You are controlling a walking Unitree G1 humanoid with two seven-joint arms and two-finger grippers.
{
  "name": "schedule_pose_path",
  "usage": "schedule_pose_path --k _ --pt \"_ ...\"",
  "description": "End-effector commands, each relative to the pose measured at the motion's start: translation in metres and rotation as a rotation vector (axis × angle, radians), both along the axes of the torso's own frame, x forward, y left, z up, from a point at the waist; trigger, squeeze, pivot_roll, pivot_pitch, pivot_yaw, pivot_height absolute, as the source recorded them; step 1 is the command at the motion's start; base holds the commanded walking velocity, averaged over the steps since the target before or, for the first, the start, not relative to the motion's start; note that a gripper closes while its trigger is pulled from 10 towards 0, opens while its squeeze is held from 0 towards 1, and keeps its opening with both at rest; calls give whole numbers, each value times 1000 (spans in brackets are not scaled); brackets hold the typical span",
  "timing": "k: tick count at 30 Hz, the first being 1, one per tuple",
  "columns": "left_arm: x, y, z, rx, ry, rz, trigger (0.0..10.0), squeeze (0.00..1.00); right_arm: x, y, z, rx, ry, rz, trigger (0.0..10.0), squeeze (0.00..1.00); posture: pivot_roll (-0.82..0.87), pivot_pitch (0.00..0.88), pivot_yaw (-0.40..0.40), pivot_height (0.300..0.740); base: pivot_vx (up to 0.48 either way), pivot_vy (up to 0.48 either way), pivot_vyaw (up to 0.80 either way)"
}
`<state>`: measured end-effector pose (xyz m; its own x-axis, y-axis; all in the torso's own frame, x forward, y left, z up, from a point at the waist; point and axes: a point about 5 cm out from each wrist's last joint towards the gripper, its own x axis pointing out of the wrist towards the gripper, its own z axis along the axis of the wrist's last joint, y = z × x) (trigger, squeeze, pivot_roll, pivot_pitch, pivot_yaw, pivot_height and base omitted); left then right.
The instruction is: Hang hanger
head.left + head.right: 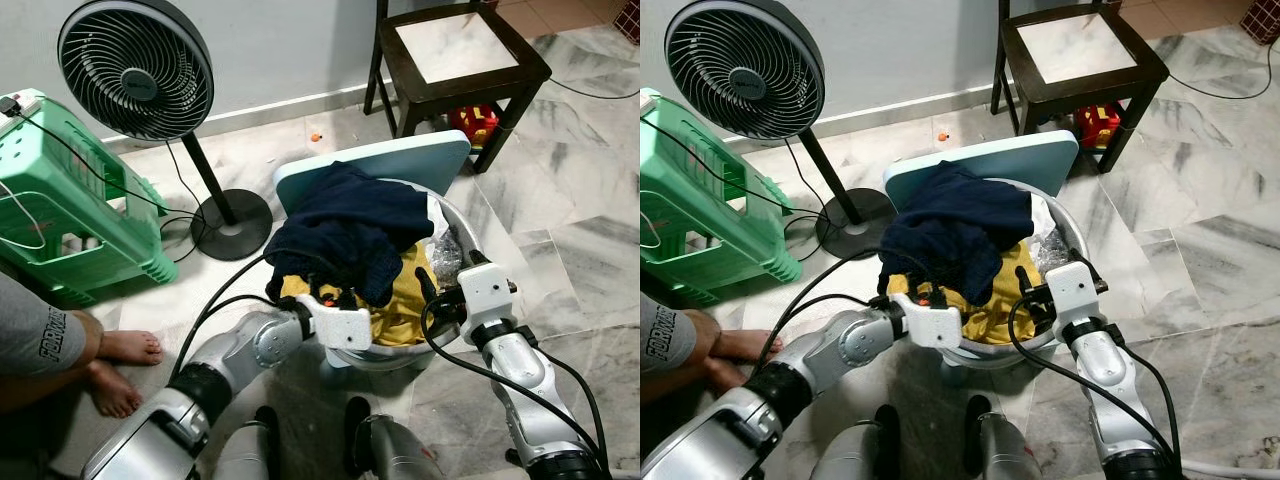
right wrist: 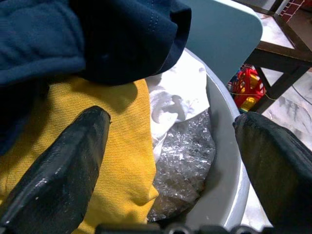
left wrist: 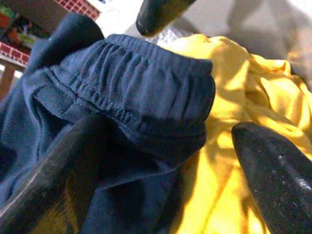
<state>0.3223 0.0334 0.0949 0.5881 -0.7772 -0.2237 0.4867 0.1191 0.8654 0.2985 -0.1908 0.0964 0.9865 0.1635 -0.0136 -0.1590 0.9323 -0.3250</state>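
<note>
Left eye view: Both arms reach into a pale round laundry basin heaped with clothes on a marble floor. A navy garment lies on top, a yellow garment under it at the near side. The left gripper sits at the basin's near rim, against the navy cloth's lower edge; the right gripper hovers at the rim's right side. No hanger can be made out in the basin.

Right eye view: A light blue board leans at the basin's far side, a dark stool beyond it. Away to the basin's left stand a pedestal fan and a green plastic crate, with a person's bare feet near the crate.

Left wrist view: The fingers are spread, straddling the navy garment's gathered cuff, which runs crosswise between them; yellow fabric lies beside it. This arm is likely the nearer one for lifting the navy piece.

Right wrist view: The fingers stand wide apart, holding nothing, above yellow cloth and crumpled bubble wrap by the basin wall.
</note>
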Motion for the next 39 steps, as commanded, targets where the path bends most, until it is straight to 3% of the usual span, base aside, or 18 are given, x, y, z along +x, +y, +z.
schedule_pose_path --k 1,14,20,23,24,29,30,31,32,39 --pt "-4 -2 -8 45 7 -27 10000 0 -5 0 -4 5 18 -3 10000 0 22 354 40 740 0 0 0" --pt "0 -1 -12 147 -7 -73 10000 0 -8 0 -8 8 29 -12 10000 0 18 355 47 740 0 0 0" --pt "5 -6 -4 144 -57 -73 10000 0 -8 2 -8 12 29 -11 10000 0 20 354 49 740 0 0 0" --pt "10 -6 2 98 -59 -37 10000 0 -8 3 -8 14 29 -10 10000 0 20 353 49 740 0 0 0" --pt "12 -7 5 92 -73 -30 10000 1000 -8 3 -8 15 30 -11 10000 0 21 353 50 740 0 0 0" --pt "17 -7 10 88 -113 -5 10000 1000 -8 3 -9 17 33 -10 10000 0 19 354 50 740 0 0 0" --pt "18 -8 11 79 -108 1 10000 0 -8 3 -9 18 33 -10 10000 0 21 355 50 740 0 0 0" --pt "19 -7 13 70 -107 11 4314 0 -8 3 -9 18 33 -11 10000 0 21 355 50 740 0 0 0" --pt "20 -7 13 72 -105 18 0 0 -8 3 -9 19 33 -11 10000 0 21 355 50 740 0 0 0" --pt "26 -1 15 90 -117 47 0 0 -7 6 -9 23 33 -9 10000 0 23 354 52 740 0 0 0"
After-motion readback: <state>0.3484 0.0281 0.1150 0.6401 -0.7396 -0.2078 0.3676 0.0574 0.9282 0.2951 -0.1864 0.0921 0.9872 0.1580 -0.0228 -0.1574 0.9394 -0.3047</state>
